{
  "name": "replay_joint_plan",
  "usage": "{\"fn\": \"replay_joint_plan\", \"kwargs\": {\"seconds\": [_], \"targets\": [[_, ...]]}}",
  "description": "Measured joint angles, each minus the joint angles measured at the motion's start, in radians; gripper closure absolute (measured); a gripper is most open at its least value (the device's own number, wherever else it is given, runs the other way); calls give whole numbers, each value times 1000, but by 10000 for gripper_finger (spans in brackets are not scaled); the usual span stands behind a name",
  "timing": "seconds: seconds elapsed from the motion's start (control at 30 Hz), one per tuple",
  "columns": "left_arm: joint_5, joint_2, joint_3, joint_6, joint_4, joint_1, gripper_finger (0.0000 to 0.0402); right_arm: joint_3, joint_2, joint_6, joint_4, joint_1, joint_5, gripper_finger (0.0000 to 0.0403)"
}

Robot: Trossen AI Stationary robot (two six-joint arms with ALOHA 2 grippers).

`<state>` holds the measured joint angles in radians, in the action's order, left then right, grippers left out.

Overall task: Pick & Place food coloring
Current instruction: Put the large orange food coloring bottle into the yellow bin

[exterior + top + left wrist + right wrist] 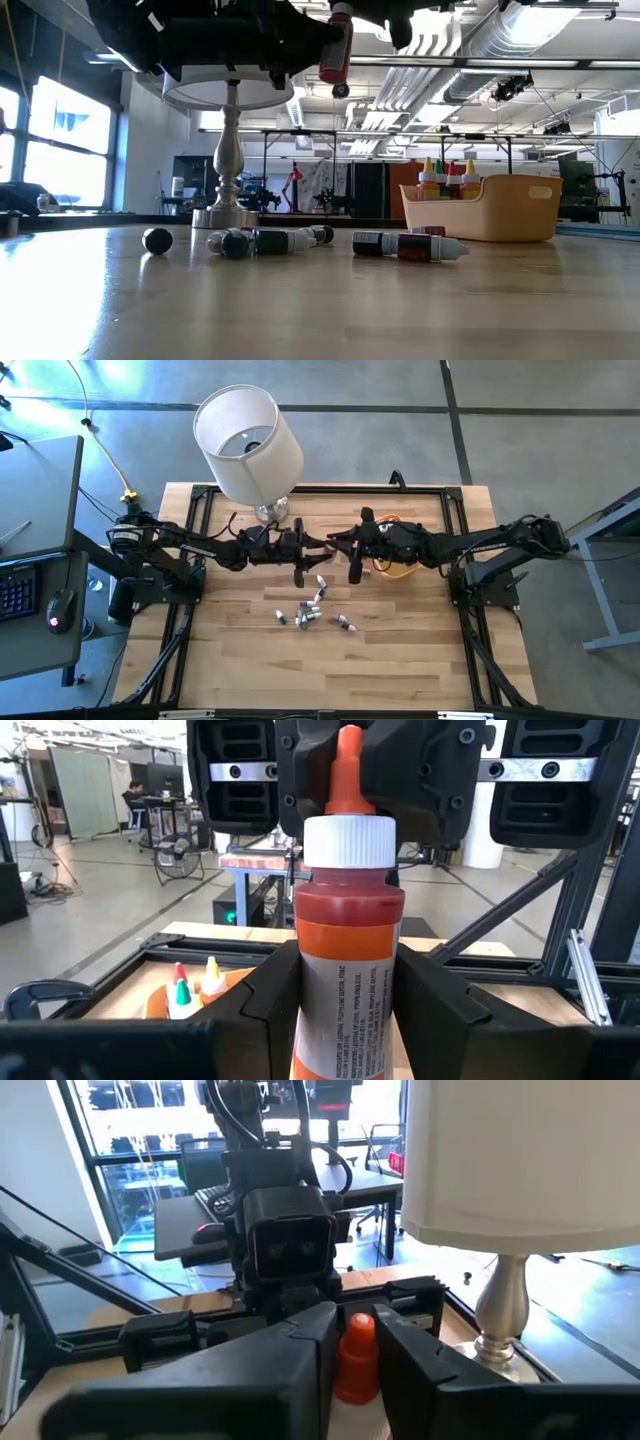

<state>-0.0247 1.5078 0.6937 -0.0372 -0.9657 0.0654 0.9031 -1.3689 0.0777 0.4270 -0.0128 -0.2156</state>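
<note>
A red food coloring bottle [347, 950] hangs mid-frame, pinched by the left gripper [345, 1010] and at its cap by the right gripper [352, 1355]; other bottles [312, 610] lie below on the table [330, 670].

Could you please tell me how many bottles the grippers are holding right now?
1. A red bottle is gripped by the left gripper above the table's middle, its cap at the right gripper. None looks hidden.
</note>
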Motion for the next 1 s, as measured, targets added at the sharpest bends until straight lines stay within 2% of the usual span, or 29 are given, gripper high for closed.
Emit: {"fn": "replay_joint_plan", "kwargs": {"seconds": [0.13,0.33,0.53,0.7,0.83,1.0], "targets": [[0,0,0,1,0,0,268,0,0,0,4,0,1,363],[0,-1,0,2,-1,0,268,-1,0,-13,5,0,9,357],[0,-1,1,2,-2,0,268,-1,-1,-44,4,-16,1,268],[10,-2,2,2,-4,0,268,-1,-1,-52,-4,-26,-48,205],[11,-6,6,5,-37,0,268,-4,-6,-51,-67,-28,-103,184],[-13,-3,5,5,-40,0,268,-3,-4,-57,-72,-29,-135,186]]}}
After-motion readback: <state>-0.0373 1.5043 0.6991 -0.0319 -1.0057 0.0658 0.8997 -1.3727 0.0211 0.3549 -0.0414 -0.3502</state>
